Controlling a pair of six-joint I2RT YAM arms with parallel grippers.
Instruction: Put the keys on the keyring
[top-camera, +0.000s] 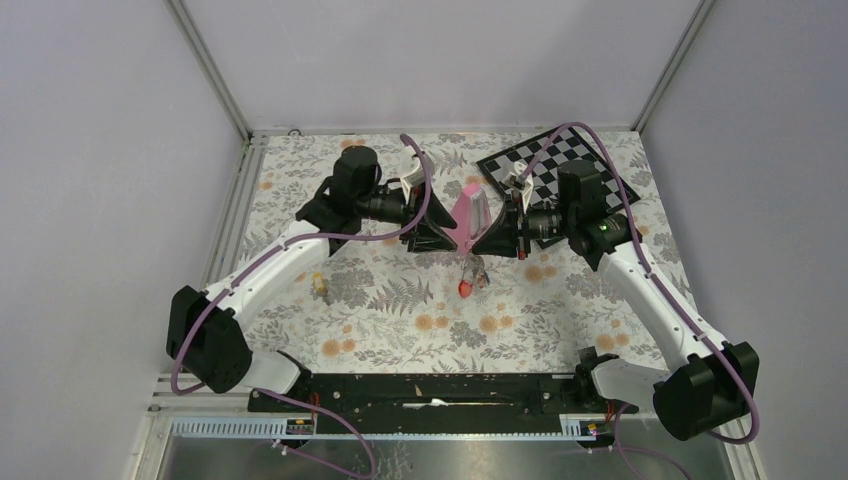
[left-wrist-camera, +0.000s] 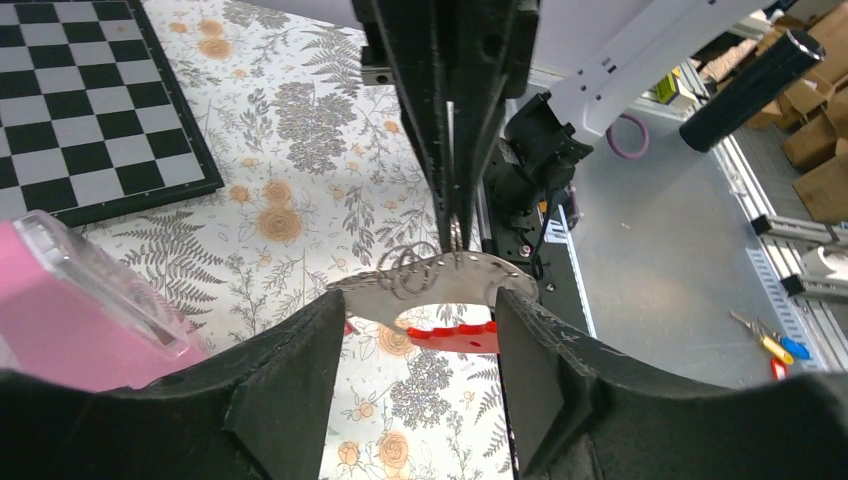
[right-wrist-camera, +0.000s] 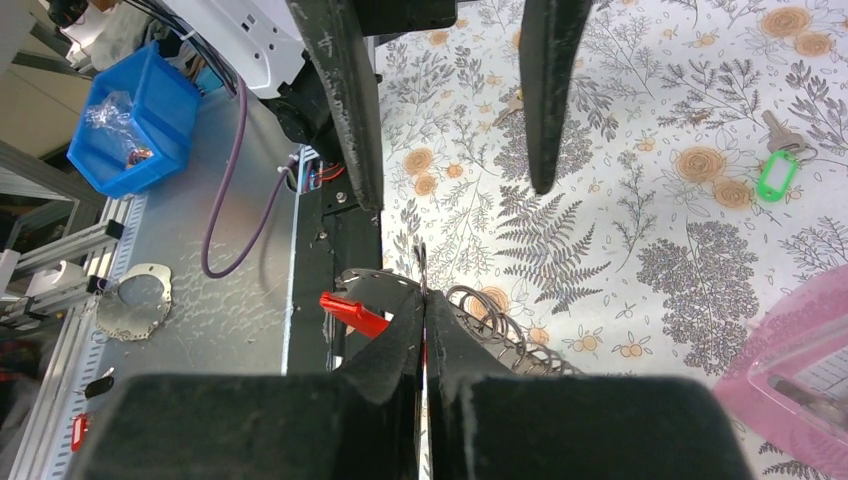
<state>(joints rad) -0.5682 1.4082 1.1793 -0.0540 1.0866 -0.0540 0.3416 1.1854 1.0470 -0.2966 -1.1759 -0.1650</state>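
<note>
Table (top-camera: 400, 330): covered in a floral pattern, with both arm bases along its near edge.
Keyring (left-wrist-camera: 455, 275): held clear of the table, mid-table between the two end effectors. Its thick grey side is uppermost and its red curved bar (left-wrist-camera: 450, 335) is below.
Wire rings (left-wrist-camera: 405, 268): a few thin loops sit against the grey side.
Right end effector (right-wrist-camera: 424, 310): fingers pressed together, pinching the edge of the keyring's grey side.
Left end effector (left-wrist-camera: 418, 305): fingers spread, one on each side of the grey side; I cannot tell whether either touches it.
Key with a green tag (right-wrist-camera: 775, 180): flat on the table, well apart from the keyring.
Pink box (top-camera: 470, 212): upright, just beyond the two end effectors.
Chessboard (top-camera: 575, 160): flat at the far right of the table, partly under the right arm.
</note>
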